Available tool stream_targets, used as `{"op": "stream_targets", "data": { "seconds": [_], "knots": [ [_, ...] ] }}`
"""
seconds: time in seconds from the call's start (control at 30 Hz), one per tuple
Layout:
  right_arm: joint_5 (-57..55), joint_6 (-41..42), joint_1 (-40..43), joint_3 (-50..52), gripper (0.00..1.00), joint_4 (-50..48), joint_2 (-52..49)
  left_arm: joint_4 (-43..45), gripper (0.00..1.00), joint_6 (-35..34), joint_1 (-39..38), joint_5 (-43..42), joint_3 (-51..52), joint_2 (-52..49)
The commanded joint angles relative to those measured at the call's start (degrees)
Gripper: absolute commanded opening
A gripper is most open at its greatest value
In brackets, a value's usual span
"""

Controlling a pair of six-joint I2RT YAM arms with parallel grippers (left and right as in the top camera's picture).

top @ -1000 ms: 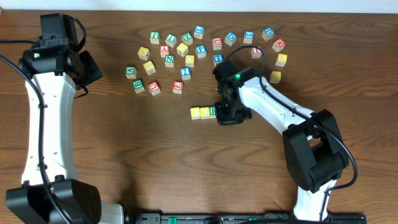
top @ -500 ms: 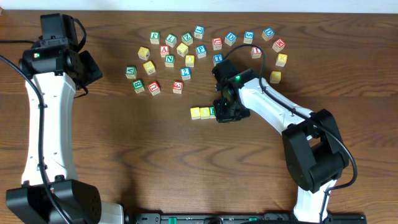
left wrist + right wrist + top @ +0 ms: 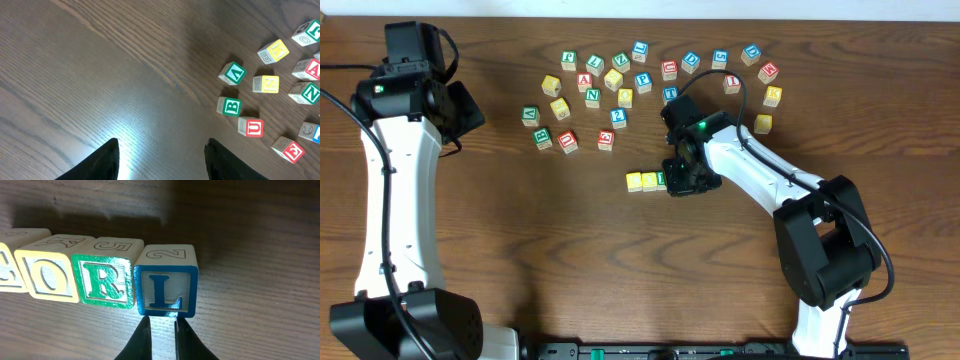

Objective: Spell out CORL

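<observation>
Blue L cube (image 3: 165, 287) lies just ahead of the right hand (image 3: 162, 324).

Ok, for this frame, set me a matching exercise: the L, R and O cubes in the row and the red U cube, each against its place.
Things
1. blue-faced wooden L cube
2. green-faced wooden R cube
3. yellow wooden O cube
4. red-lettered wooden U cube

Places
a. between O and L
b. loose, outside the row, by the green B cube
c. right end of the row
d. directly left of R

Pairs: 1-c, 2-a, 3-d, 4-b
</observation>
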State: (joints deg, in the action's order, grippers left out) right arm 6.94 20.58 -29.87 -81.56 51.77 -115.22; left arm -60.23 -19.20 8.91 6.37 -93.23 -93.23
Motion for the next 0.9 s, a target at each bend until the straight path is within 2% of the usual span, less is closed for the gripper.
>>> {"op": "stream_targets", "data": {
  "seconds": [0.0,0.13,0.5,0.87],
  "knots": [
    [-0.3,0.8,0.2,-1.3,0.13,1.8,0.5,-0.1,0.54,0.9,0.2,0.5,0.0,-0.5],
    [1.2,0.4,3.1,-6.3,0.14,6.4,2.7,-0.2,0.54,1.0,0.2,0.5,0.0,-0.5],
    [1.2,2.6,8.8,-4.5,0.17,7.1,2.6,-0.1,0.54,0.9,0.2,0.5,0.0,-0.6],
    [1.6,4.8,6.9,2.9,0.16,-3.5,2.3,-0.2,0.54,0.9,0.2,0.5,0.0,-0.8]
  ]
}}
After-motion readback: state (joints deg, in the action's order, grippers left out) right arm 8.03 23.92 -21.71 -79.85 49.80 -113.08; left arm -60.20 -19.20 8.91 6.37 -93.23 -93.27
